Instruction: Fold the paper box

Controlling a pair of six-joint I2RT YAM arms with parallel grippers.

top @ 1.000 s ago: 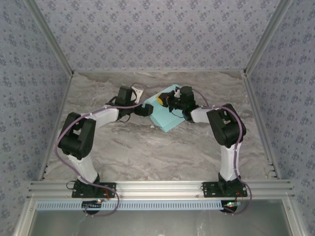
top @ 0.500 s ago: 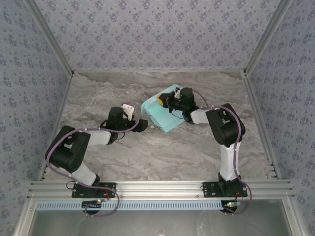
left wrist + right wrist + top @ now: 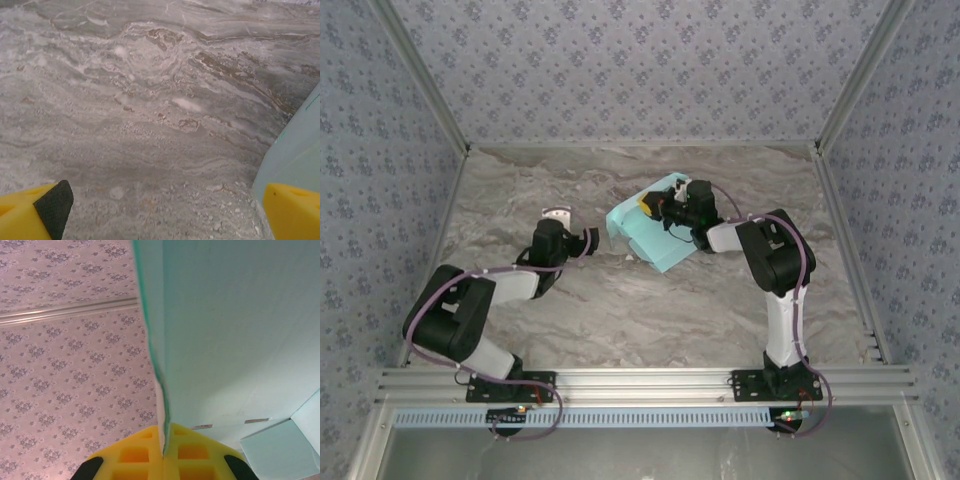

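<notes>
Left pincer point(image 3: 165, 207) spread wide over marble table point(image 3: 150, 100), paper box point(image 3: 300, 150) beside one finger.

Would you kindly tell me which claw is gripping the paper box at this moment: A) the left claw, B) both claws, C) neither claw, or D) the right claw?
D: the right claw is shut on an edge of the paper box, while the left claw stands wide open over the marbled table, holding nothing.
</notes>
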